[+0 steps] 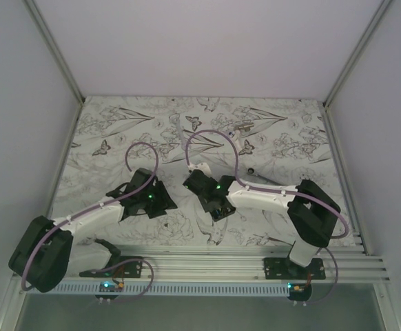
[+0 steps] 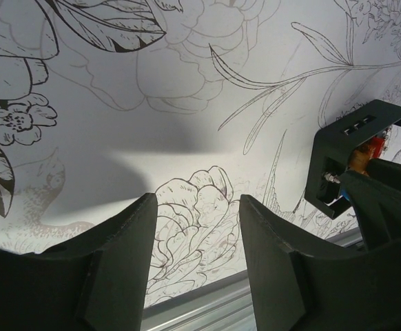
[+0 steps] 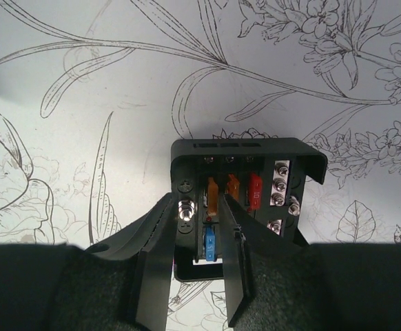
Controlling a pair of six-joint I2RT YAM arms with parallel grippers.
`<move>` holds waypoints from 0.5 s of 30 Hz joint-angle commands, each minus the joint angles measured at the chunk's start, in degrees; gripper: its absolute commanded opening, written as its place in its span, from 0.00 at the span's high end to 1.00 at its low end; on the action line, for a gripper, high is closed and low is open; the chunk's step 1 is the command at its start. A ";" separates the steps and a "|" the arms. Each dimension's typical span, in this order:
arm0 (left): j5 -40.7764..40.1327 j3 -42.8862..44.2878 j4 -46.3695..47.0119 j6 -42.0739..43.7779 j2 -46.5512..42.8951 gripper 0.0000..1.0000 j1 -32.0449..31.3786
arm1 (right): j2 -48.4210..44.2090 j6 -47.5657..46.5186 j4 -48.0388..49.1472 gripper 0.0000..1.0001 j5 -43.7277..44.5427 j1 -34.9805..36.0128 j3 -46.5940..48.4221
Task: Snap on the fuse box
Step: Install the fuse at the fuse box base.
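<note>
The fuse box (image 3: pixel 245 176) lies on the flower-printed surface (image 1: pixel 290 138) close to its near edge, about midway along it, with orange, red and blue fuses showing on its face. The right gripper (image 3: pixel 199 203) hangs over that face with its jaws parted, clamping nothing. Near the box's left side, the left gripper (image 2: pixel 197 203) has its jaws spread too, only bare surface between its fingers
</note>
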 commanded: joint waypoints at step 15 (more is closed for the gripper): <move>1.33 1.91 -0.47 1.05 1.68 0.46 -0.76 | -1.59 1.43 -0.21 0.87 4.93 0.75 -0.87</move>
